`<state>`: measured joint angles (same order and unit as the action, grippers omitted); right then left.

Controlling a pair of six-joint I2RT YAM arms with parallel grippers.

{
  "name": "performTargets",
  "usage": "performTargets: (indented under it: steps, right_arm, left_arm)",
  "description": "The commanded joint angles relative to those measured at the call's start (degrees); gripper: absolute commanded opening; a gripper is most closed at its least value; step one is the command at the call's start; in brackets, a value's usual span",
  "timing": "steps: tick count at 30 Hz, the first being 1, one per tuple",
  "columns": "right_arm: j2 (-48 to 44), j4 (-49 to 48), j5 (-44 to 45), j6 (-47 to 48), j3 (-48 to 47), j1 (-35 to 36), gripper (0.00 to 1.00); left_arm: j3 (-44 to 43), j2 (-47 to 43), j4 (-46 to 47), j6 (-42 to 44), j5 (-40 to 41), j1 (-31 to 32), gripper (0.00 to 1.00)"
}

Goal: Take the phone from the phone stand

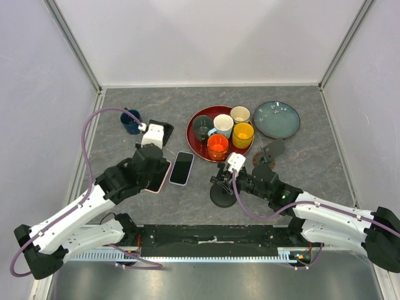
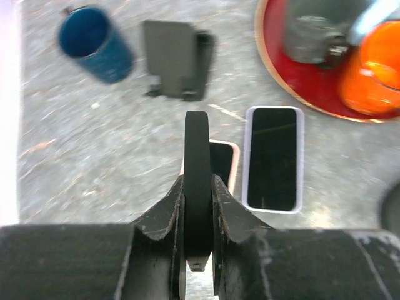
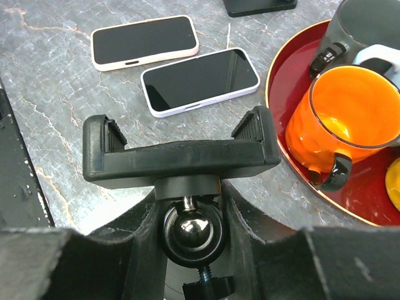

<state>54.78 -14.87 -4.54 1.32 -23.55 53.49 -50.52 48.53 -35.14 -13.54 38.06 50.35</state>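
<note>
Near the desk's middle, phones: two, both flat and face up, side by side. The white-cased phone [image 1: 182, 168] lies to the right of the pink-cased phone [image 1: 157, 177]; neither one is in a stand.
Phone stands: three, as far as can be seen. A clamp-style phone stand [image 3: 181, 156] on a ball joint sits in front of the right arm with its cradle empty, a flat black stand [image 2: 177, 60] is further back by the blue mug, and a dark angled one is just right of the tray.
Left hand [image 2: 197, 181]: looks pinched right down on a thin black edge-on piece, hard to say what that piece is. It hovers over the far end of the pink-cased phone.
Right hand [image 3: 190, 234]: its fingers sit on either side of the clamp stand's ball mount; honestly can't tell whether they actually grip it.
Mugs: five on the red tray [image 1: 201, 147] (dark grey, white, cream, yellow, orange), plus one blue mug [image 1: 130, 121] off on its own at back left.
Plates: one teal plate [image 1: 276, 119], just right of the tray.
Desk [image 1: 312, 169] edges: white walls at left, back and right; the arm bases line the near edge.
Room to move: bare desk at far left, far right and along the back wall. The middle is crowded, with the white-cased phone close to the tray rim and the clamp stand close to the orange mug [image 3: 350, 125].
</note>
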Motion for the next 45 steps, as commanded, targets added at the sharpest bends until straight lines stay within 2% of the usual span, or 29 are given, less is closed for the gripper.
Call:
performTargets:
  steps: [1, 5, 9, 18, 28, 33, 39, 45]
  right_arm:
    - [-2.2, -1.1, 3.5, -1.1, 0.8, 0.0, 0.00]
    - [-2.3, -1.6, 3.5, -1.1, 1.3, 0.0, 0.00]
    - [-3.5, -2.2, 3.8, -1.2, 2.0, -0.1, 0.00]
    - [-5.4, -3.0, 4.2, -2.7, 3.4, -0.1, 0.00]
    - [-6.5, -3.9, 4.2, -3.0, 4.2, -0.1, 0.00]
    - [-7.5, -4.1, 4.2, -3.1, 4.7, 0.0, 0.00]
    - [-7.5, -1.6, 4.4, -2.5, 3.0, -0.1, 0.00]
    - [-10.4, 1.2, 9.3, -3.7, 3.2, 0.0, 0.00]
  left_arm:
    - [-4.6, 2.5, -6.7, -6.5, 12.1, -6.1, 0.02]
    - [-4.6, 6.5, -7.1, -4.7, 12.6, -12.2, 0.02]
    - [-4.6, 11.9, -5.6, -2.4, 11.2, -21.0, 0.02]
    - [-6.8, 29.3, -4.0, 0.6, 9.3, -29.8, 0.02]
    - [-11.1, 46.7, -5.1, 2.1, 11.0, -31.9, 0.05]
    - [-11.2, 51.0, -7.1, 0.8, 9.2, -31.9, 0.08]
    - [-10.6, 51.0, -7.4, 0.4, 6.9, -31.8, 0.20]
    - [-10.5, 51.0, -7.9, 0.1, 4.4, -31.8, 0.34]
